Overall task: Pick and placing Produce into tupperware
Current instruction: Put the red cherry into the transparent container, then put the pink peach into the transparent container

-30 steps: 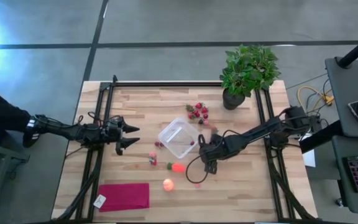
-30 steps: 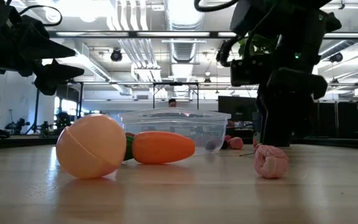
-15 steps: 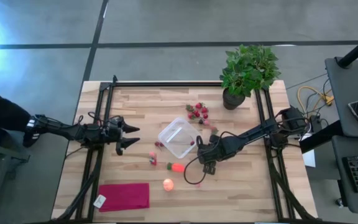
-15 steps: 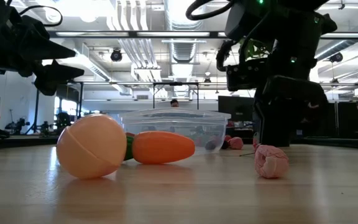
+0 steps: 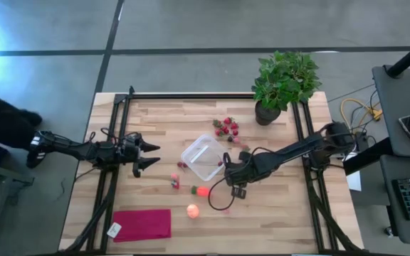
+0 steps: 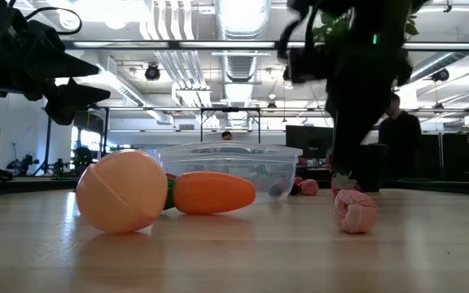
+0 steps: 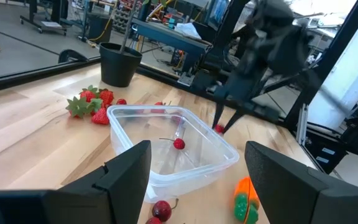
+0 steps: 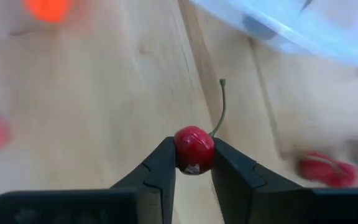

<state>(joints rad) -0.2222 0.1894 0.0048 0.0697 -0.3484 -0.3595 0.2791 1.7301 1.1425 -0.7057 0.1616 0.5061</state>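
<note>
The clear square tupperware (image 5: 203, 158) sits mid-table, and one cherry (image 7: 178, 144) lies inside it. My right gripper (image 8: 194, 157) is shut on a red cherry (image 8: 193, 144) just right of the tupperware (image 7: 166, 146). My left gripper (image 7: 197, 149) hovers open at the table's left (image 5: 144, 156). The carrot (image 5: 203, 190) and the pale orange fruit (image 5: 192, 210) lie on the wood near the tupperware, toward the near edge. A cluster of red berries (image 5: 226, 128) lies beyond it. A pink piece (image 6: 355, 212) rests on the table. My right gripper pinches the cherry's round body (image 8: 194, 149) between its two fingertips (image 8: 160, 165). The fingers come from above, slanting down from the table's right. The cherry is lifted clear of the table, and its green stem (image 8: 219, 109) sticks out past the fingers.
A potted plant (image 5: 283, 82) stands at the far right corner. A magenta cloth (image 5: 142, 224) lies flat at the near left. Small red pieces (image 5: 175, 181) lie left of the carrot. A person (image 6: 393, 138) stands in the room beyond the table.
My right gripper has risen from the table, carrying the cherry. My left arm kept still.
</note>
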